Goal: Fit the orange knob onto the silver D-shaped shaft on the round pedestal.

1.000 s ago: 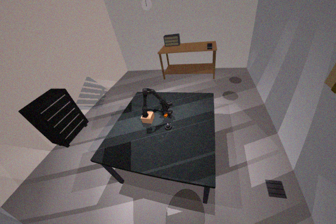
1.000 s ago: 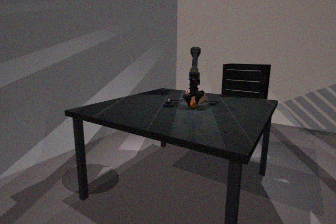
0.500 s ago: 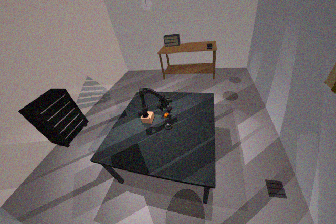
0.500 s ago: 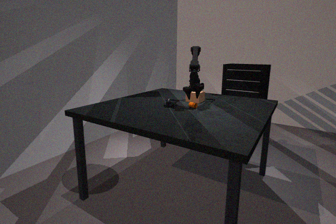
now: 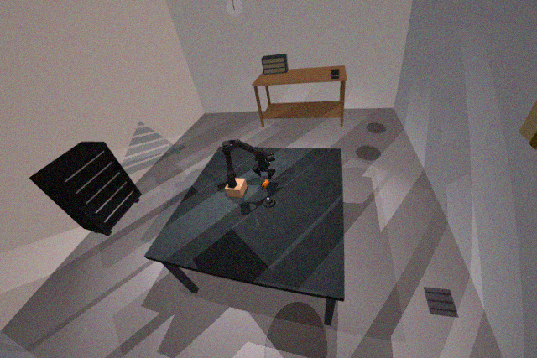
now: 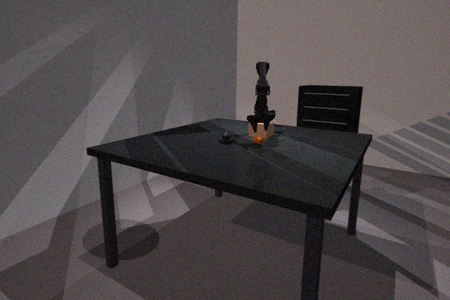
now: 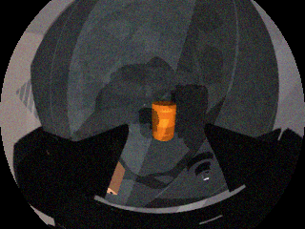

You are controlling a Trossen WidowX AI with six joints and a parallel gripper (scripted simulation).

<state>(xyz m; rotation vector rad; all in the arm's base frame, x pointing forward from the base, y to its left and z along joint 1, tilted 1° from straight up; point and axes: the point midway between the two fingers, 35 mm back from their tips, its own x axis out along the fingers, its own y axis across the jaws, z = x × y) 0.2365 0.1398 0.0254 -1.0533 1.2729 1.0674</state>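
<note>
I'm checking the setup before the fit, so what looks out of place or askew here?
The knob lies on its side on the table instead of standing upright. It rests apart from the pedestal, whose shaft is bare. The gripper hangs open above the knob, holding nothing.
</note>
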